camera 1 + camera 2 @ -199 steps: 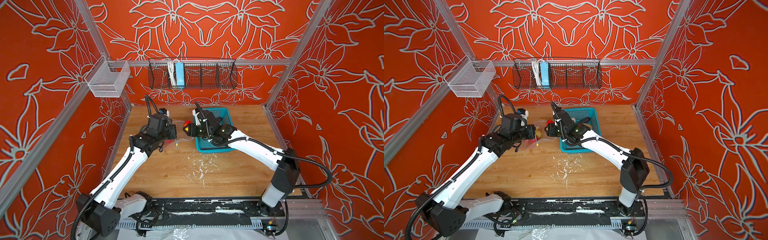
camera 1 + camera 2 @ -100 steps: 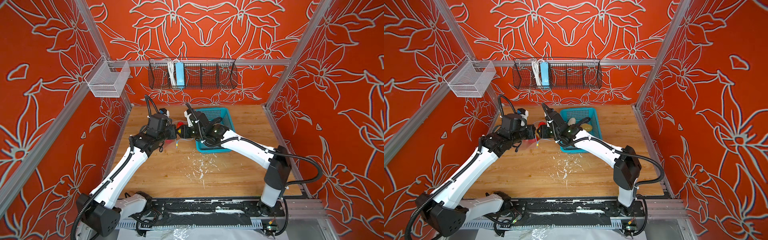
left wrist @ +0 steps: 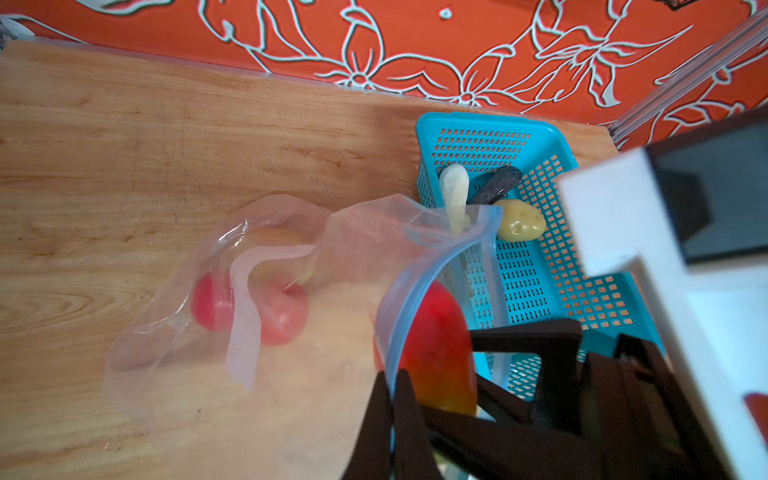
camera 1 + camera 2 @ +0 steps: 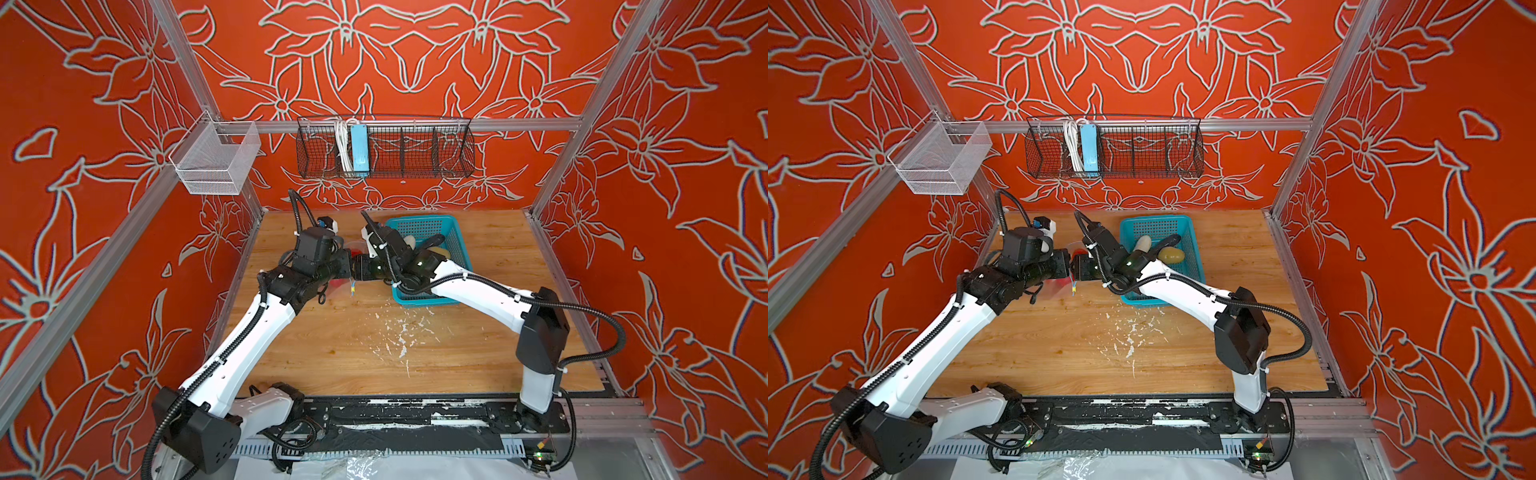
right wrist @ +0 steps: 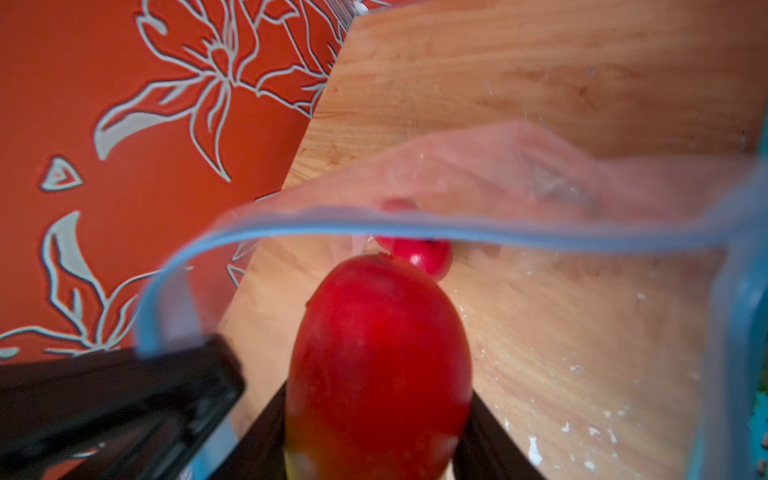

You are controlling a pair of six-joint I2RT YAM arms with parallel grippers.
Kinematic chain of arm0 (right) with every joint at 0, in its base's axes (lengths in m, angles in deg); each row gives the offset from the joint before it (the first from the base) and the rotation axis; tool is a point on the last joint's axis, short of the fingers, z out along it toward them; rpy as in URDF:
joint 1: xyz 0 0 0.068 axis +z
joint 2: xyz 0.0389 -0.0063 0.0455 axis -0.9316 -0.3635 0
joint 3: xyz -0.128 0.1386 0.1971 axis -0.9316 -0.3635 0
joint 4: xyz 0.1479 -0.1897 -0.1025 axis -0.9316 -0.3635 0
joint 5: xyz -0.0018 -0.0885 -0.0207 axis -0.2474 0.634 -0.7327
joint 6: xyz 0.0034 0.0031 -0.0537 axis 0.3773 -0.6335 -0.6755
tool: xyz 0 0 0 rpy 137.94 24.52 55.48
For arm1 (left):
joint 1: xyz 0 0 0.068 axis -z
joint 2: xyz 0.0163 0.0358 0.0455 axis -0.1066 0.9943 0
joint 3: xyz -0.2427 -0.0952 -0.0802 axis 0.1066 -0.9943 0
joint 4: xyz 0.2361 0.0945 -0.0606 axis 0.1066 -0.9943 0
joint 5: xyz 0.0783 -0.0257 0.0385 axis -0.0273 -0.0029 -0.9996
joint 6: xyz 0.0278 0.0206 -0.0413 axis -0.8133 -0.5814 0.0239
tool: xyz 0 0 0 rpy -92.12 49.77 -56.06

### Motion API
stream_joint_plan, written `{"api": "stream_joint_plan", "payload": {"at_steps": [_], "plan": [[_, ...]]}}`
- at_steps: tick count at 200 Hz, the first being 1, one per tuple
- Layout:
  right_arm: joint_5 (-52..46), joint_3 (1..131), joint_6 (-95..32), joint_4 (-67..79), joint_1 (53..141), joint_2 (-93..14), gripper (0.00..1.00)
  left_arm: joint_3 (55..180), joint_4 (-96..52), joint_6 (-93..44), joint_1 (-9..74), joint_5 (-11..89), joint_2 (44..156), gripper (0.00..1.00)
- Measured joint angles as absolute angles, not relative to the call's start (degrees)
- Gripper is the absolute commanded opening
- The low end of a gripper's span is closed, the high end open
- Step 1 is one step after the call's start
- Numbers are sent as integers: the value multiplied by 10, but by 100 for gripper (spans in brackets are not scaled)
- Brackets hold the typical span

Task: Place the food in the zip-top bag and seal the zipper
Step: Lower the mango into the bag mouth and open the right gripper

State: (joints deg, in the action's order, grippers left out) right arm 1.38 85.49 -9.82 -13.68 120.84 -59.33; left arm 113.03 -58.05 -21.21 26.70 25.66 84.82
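Red-yellow fruit (image 5: 378, 353): lodged in the mouth of the zip-top bag (image 3: 187, 365), red end leading. Its yellow end sits back between the jaws of the right gripper (image 5: 374, 419), which clasp it on both flanks. Its long axis runs along the jaws' reach and straight into the bag, so the bag's interior lies directly ahead. The zipper (image 3: 419, 274) loops open around the fruit, unsealed.

Left gripper (image 3: 392, 386): jaws clenched on the bag's mouth edge, pinching the blue strip just beside the fruit. That lip is held lifted off the tabletop (image 3: 124, 145).

Inside the bag: two tomatoes (image 3: 286, 311), side by side, beyond the fruit's nose.

In the teal basket (image 3: 478, 124): white radish (image 3: 455, 187), eggplant (image 3: 498, 189) and one potato (image 3: 521, 222).

Assessment: the step in hand is depositing the fruit. The right arm alone is placed to do it. The fruit should go further in along its own axis before release. The flimsy lip may drag when the jaws withdraw.
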Motion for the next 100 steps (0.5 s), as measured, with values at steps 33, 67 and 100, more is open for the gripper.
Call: {"api": "stream_joint_plan", "payload": {"at_steps": [33, 67, 100], "plan": [[17, 862, -105, -148, 1209, -593, 78, 1130, -580, -212, 267, 256, 848, 0], [23, 864, -111, -159, 1209, -593, 97, 1130, -581, -212, 267, 256, 848, 0], [33, 864, -116, -173, 1209, -587, 98, 1130, -580, -212, 267, 255, 848, 0]]}}
